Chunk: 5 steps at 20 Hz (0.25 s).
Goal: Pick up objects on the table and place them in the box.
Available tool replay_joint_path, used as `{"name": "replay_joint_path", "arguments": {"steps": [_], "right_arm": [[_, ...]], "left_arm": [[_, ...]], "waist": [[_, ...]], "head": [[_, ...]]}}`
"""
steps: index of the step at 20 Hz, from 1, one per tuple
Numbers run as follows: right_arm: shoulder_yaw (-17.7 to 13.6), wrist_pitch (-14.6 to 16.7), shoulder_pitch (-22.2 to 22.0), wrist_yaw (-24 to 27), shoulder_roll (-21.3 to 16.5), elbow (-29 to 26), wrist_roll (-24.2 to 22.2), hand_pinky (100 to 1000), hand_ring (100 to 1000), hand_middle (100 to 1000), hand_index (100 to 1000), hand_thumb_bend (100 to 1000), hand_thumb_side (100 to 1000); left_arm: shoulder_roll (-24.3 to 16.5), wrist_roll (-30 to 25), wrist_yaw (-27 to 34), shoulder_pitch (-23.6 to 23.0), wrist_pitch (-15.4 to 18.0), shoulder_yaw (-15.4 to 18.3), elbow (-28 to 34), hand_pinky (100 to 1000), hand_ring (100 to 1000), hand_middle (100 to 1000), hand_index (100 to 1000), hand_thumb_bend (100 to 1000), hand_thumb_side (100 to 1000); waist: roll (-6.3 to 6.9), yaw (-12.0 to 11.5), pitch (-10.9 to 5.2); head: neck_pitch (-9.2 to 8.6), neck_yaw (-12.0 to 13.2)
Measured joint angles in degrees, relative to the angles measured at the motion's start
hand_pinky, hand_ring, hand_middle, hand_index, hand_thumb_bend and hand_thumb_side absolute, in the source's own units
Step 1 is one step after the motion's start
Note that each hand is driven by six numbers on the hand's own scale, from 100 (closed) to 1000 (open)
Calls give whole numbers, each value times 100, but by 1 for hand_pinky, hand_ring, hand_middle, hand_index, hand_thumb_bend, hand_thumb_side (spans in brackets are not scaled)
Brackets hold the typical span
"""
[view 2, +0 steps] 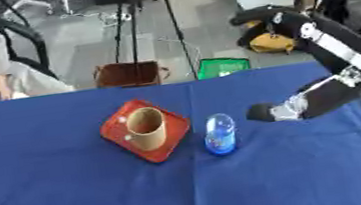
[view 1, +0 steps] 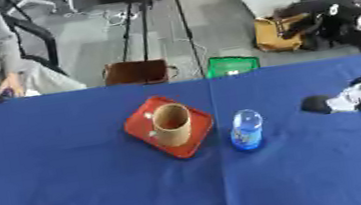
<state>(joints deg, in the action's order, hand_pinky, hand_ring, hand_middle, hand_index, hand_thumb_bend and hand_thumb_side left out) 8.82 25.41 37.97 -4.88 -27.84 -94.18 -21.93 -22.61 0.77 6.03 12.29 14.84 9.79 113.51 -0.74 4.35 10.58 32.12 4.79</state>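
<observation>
no legible label on bottle (blurred) near right hand.

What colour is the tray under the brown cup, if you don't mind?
The tray is red, clearest in the left eye view.

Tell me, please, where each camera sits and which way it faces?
Left eye view: in the head, looking down on the blue table; the right hand enters from the right.
Right eye view: beside it, same aim; the right arm shows at greater length.
Both share the red tray, the brown cup and the blue bottle.
</observation>
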Motion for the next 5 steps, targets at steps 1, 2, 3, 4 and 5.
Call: {"name": "replay_joint_path", "arguments": {"steps": [1,2,3,4,5], "right_arm": [[1,-7,-21,8,1,0,-11,851,751,863,957,664,334],[2,-11,-23,19,1,0,-22,851,749,862,957,661,335],[2,-14,-23,29,1,0,-34,851,749,862,957,661,335],[2,-14,-24,42,1,0,-41,850,746,859,956,658,338],[2,-19,-27,47,2,0,-46,850,745,859,956,657,338]], "left_arm": [[0,-1,0,-8,1,0,0,589,760,850,921,578,625],[0,-2,0,-9,2,0,0,590,760,850,923,579,624],[0,-2,0,-9,3,0,0,590,760,850,923,579,624],[0,-2,1,-9,4,0,0,590,760,851,923,578,625],[0,-3,1,-9,5,0,0,590,760,851,923,579,625]], "waist": [[-1,-3,-5],[0,-3,-10],[7,0,-11],[13,7,-11],[20,9,-11]], "head": [[-1,1],[-1,3],[-1,4],[-1,5],[-3,5]]}}
